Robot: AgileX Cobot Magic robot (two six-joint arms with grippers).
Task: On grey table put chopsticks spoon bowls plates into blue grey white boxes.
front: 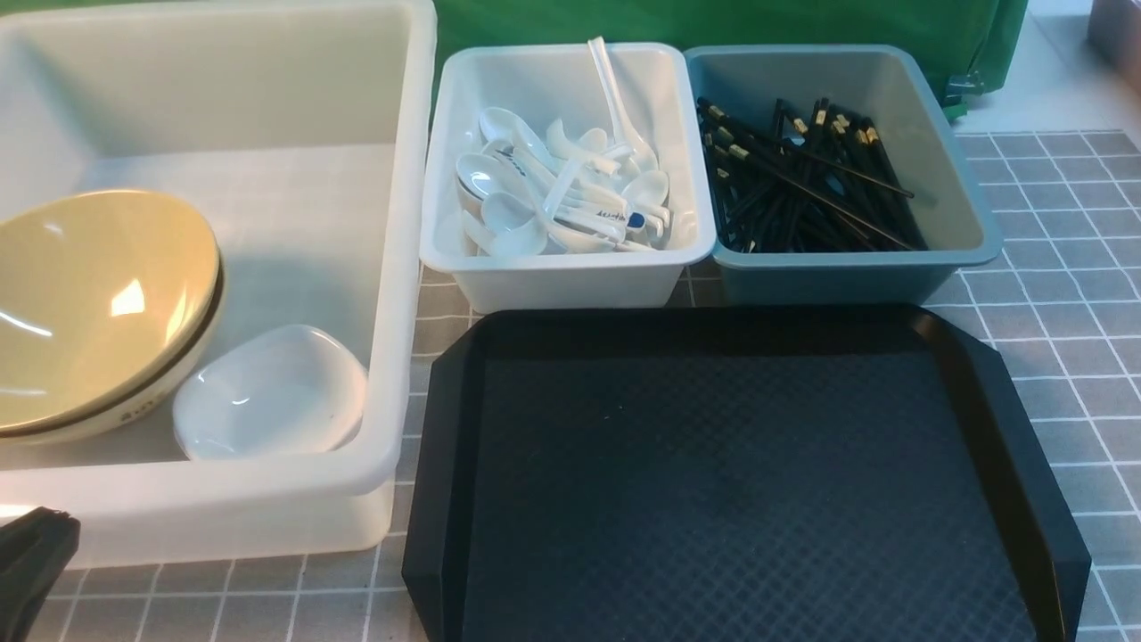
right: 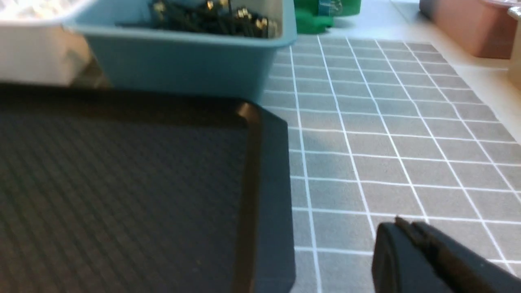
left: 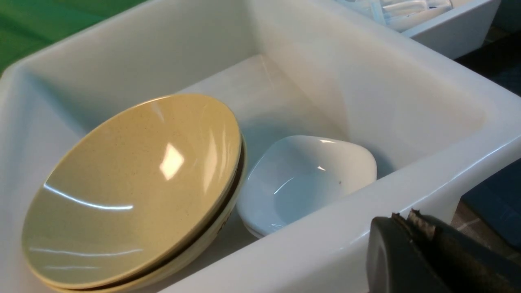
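Two stacked yellow bowls (front: 89, 303) lean inside the large translucent white tub (front: 401, 223), with white plates (front: 272, 392) beside them; bowls (left: 130, 191) and plates (left: 305, 179) also show in the left wrist view. The small white box (front: 570, 267) holds several white spoons (front: 553, 187). The blue-grey box (front: 847, 267) holds many black chopsticks (front: 802, 187). My left gripper (left: 407, 217) is shut and empty, just outside the tub's near wall (left: 325, 244); it shows at the front view's lower left corner (front: 31, 544). My right gripper (right: 405, 226) is shut and empty over the grey table (right: 386, 142).
A black octagonal tray (front: 731, 473) lies on the grey table (front: 1052, 312) in front of the two small boxes, with nothing on it. Green cloth (front: 713, 22) hangs behind the boxes. A brown box (right: 468, 24) stands beyond the table's far right edge.
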